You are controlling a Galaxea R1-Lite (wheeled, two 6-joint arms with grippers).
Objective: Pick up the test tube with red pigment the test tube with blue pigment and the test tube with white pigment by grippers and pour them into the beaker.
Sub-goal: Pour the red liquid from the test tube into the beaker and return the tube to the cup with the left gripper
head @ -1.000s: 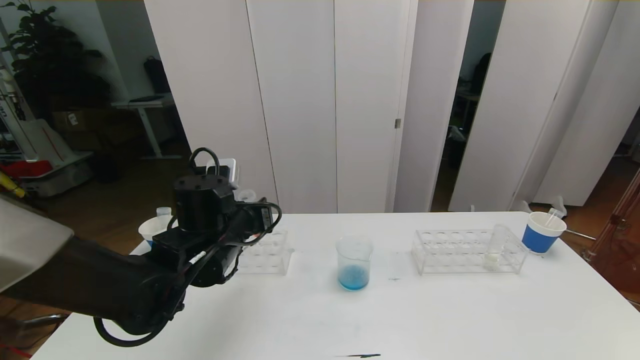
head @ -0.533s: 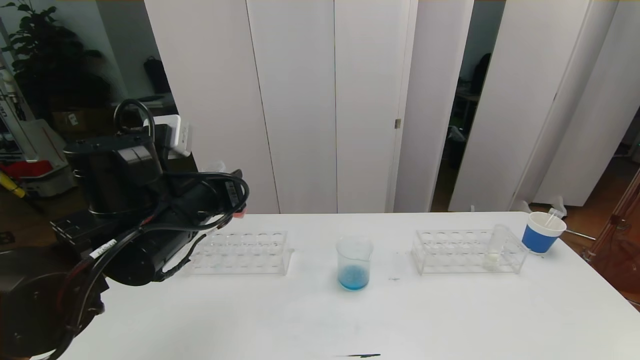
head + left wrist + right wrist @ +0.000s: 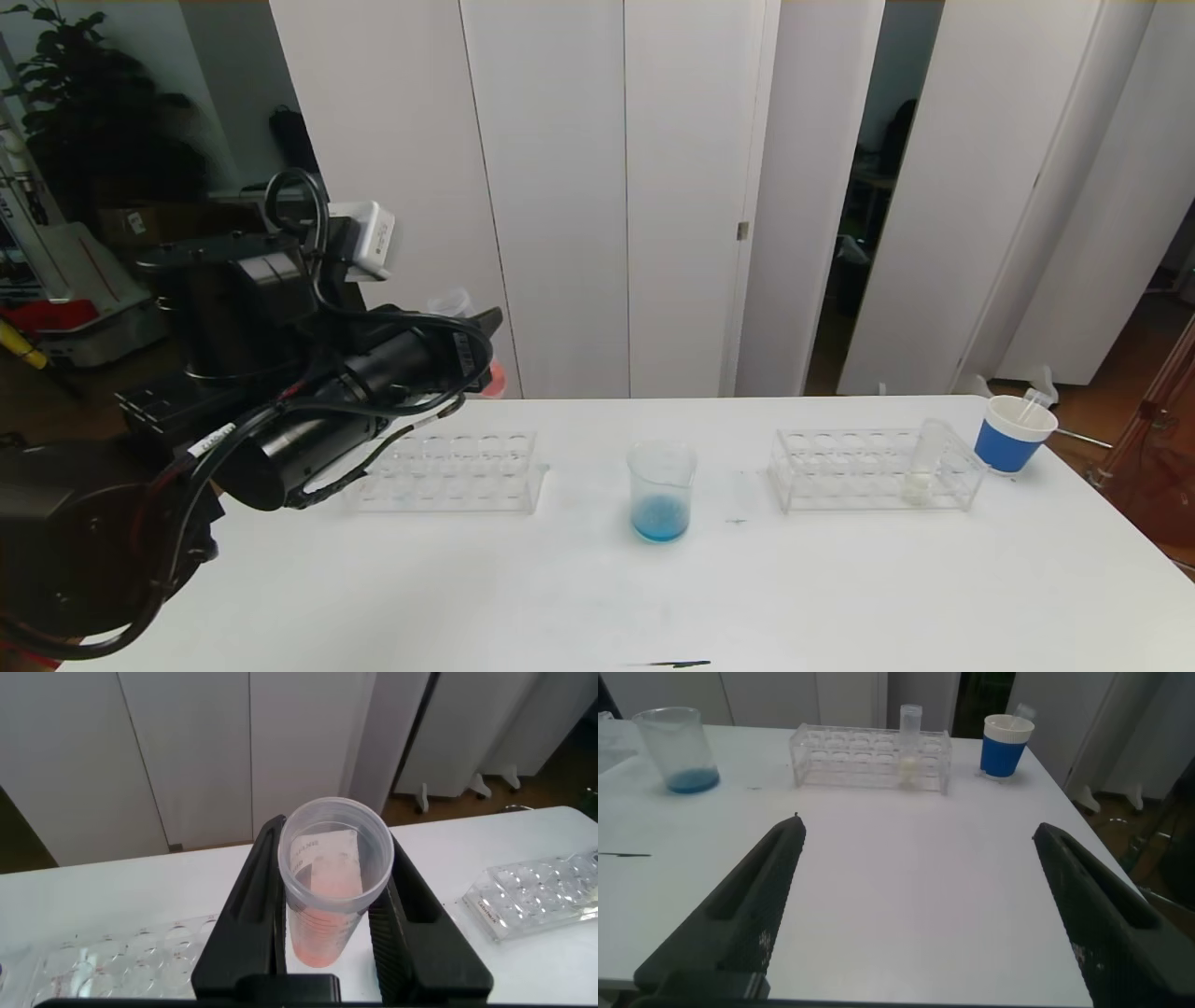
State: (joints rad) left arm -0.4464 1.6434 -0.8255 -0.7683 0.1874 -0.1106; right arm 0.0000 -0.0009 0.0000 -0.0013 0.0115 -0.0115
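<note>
Makeshift lab bench in an office. White table (image 3: pixel 840 597) carries two clear tube racks (image 3: pixel 878 469), a beaker (image 3: pixel 662 492) with blue residue, a blue paper cup (image 3: pixel 1013 434). White partition panels (image 3: pixel 560 187) behind; desk (image 3: pixel 266 201) and potted plant (image 3: pixel 84 93) beyond.

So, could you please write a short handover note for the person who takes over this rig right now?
Left gripper: shut on the test tube with red pigment, held upright in the air above the left rack, to the left of the beaker.
Right gripper: open, empty, low over the bare table.
The beaker stands at the table's centre with blue pigment at its bottom, so blue looks already poured.
The test tube with white pigment stands in the right rack, next to a blue paper cup.
Left to do: pour red into the beaker, then pick and pour white.
</note>
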